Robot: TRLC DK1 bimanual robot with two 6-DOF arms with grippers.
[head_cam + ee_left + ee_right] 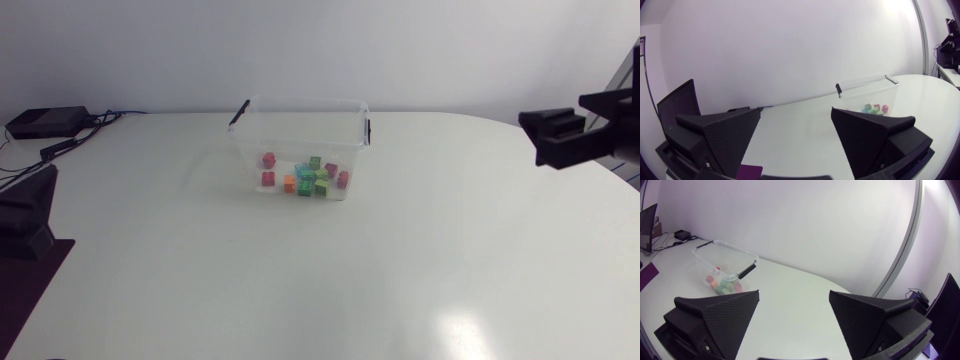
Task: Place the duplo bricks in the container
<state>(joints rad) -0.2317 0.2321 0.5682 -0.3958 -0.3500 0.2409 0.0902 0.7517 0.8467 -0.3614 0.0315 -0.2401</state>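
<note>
A clear plastic container (300,124) with black handle clips stands at the table's middle back. Several duplo bricks (305,178) in red, orange, green and teal lie inside it. My left gripper (25,215) hangs at the table's left edge, far from the container. It is open and empty in the left wrist view (795,137), with the container (867,90) ahead. My right gripper (555,135) hangs at the right edge. It is open too in the right wrist view (794,317), with the container (725,262) well ahead of it.
A black box (45,122) with cables sits at the table's far left corner. A dark purple patch (25,290) lies at the left front edge. Bare white tabletop (330,280) spreads in front of the container.
</note>
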